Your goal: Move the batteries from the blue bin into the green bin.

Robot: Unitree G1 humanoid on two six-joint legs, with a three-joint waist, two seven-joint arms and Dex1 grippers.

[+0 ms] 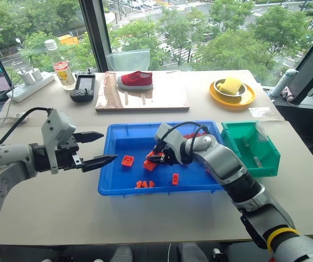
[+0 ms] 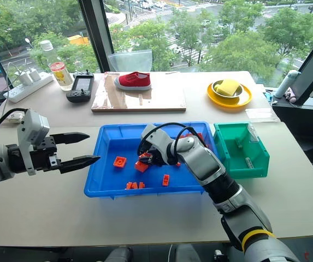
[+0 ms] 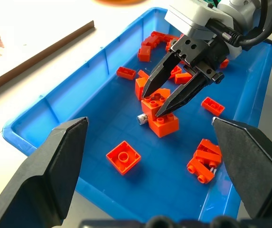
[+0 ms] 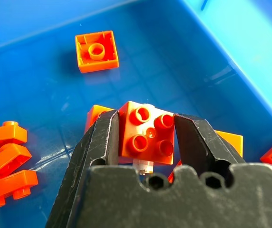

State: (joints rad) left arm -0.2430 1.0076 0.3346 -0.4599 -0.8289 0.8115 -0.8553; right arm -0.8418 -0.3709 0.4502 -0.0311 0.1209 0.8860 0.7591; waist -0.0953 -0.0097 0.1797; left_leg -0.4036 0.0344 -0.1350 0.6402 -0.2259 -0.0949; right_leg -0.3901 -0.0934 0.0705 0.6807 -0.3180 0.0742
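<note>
Right gripper (image 3: 160, 102) angled down straddling orange brick (image 3: 155, 99).

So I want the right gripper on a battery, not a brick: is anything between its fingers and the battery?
Yes. An orange brick sits between the right gripper fingers, over the battery, whose silvery end pokes out beneath it in the blue bin.
</note>
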